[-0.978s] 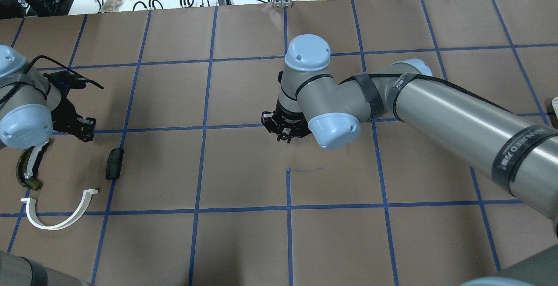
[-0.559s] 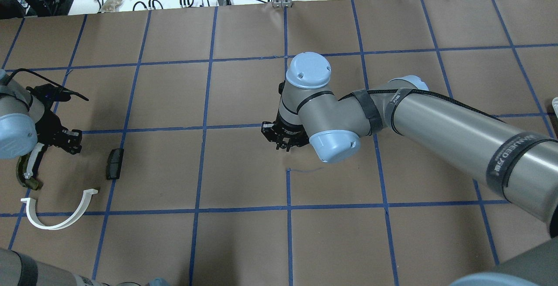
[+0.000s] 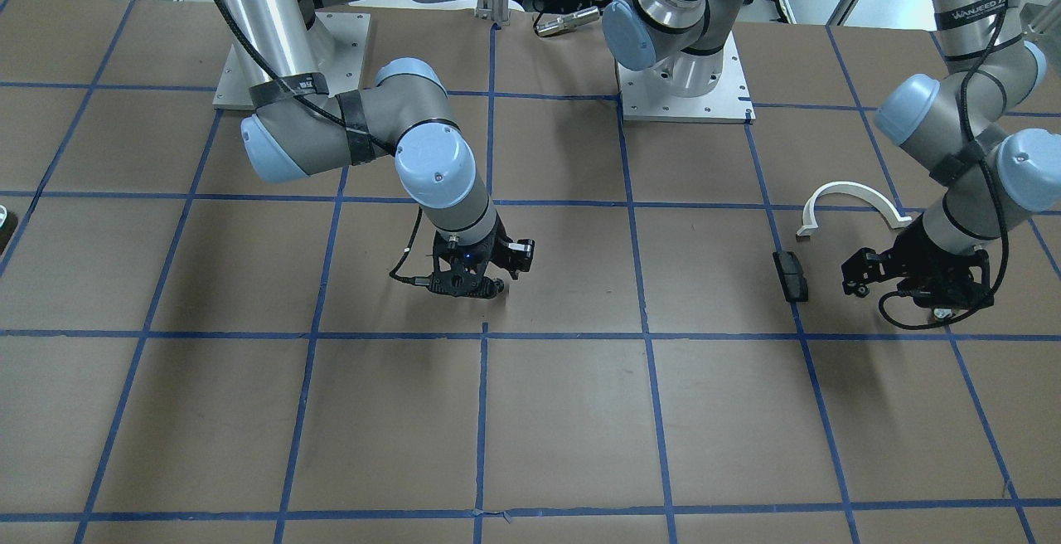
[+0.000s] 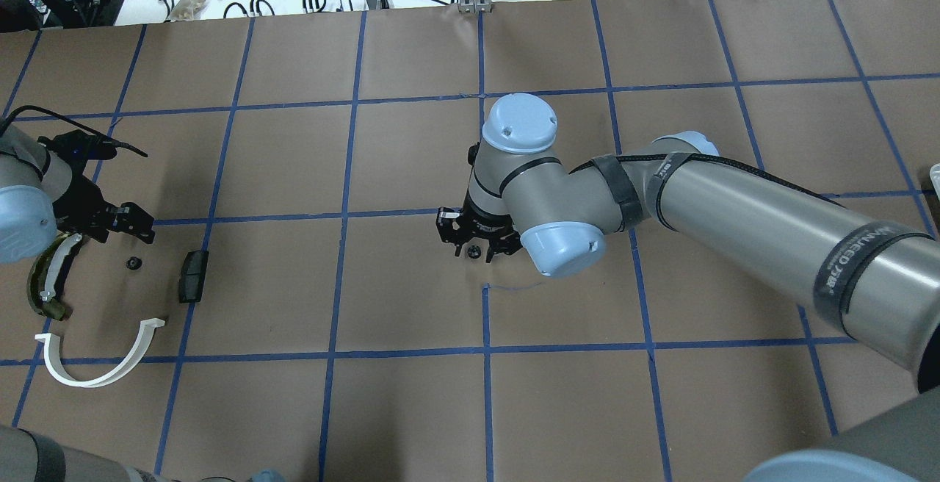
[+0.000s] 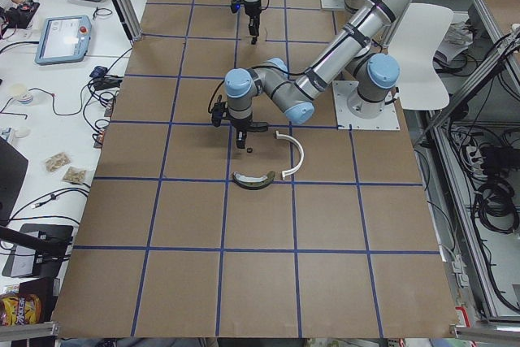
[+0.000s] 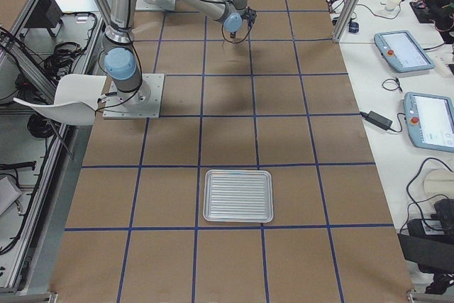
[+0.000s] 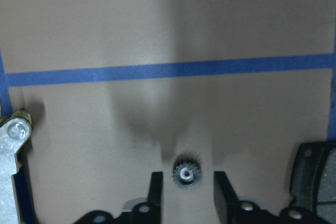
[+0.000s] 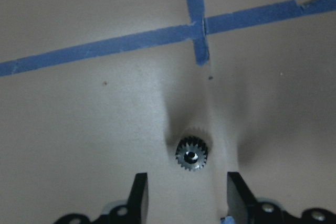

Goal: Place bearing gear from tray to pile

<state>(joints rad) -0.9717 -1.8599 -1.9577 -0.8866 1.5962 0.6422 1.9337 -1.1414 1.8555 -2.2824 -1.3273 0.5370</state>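
Where left gripper (image 7: pixel 187 182) gapes | toothed black gear (image 7: pixel 185 172) | matte paper (image 7: pixel 157 24)

So the table (image 4: pixel 411 408) is covered in brown paper with a blue tape grid. Over at the robot's left end you've got a white half-ring arc (image 4: pixel 88 382), a dark grey block (image 4: pixel 192 275) and an olive-green curved shoe (image 4: pixel 37 291) with a white strip. A small black gear (image 4: pixel 133 263) lies between the shoe and the block. A second gear (image 4: pixel 474 251) sits mid-table near a tape crossing. A ribbed metal tray (image 6: pixel 237 196) lies well apart, toward the right end.
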